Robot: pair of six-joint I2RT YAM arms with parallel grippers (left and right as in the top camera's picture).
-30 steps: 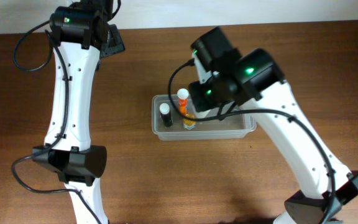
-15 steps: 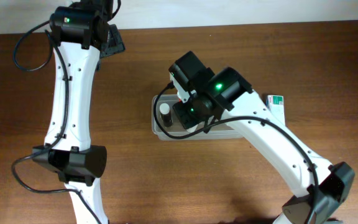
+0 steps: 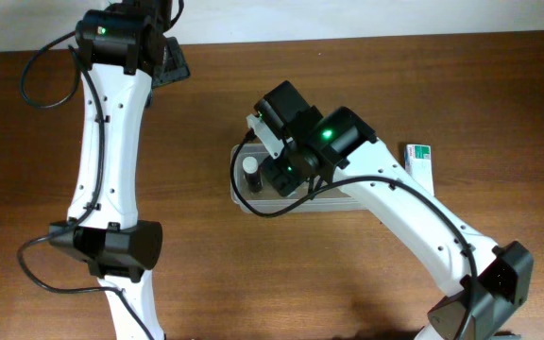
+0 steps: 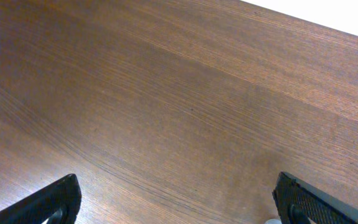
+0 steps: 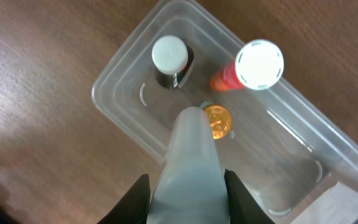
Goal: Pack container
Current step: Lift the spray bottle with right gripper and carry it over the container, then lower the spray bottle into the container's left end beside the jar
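Your right gripper (image 5: 188,186) clamps a translucent white bottle (image 5: 190,155) above the container (image 5: 288,140) at mid-table (image 4: 179,93), where small bottles (image 5: 169,56) crowd its left end and the right end lies open, while your left gripper (image 4: 176,200), jaws spread wide, hangs near the table's far edge.

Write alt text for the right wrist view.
The right tool grips a pale translucent item above the clear container, which holds a white-capped dark bottle, a white-capped orange bottle and a gold-topped piece. A wooden table lies beneath.
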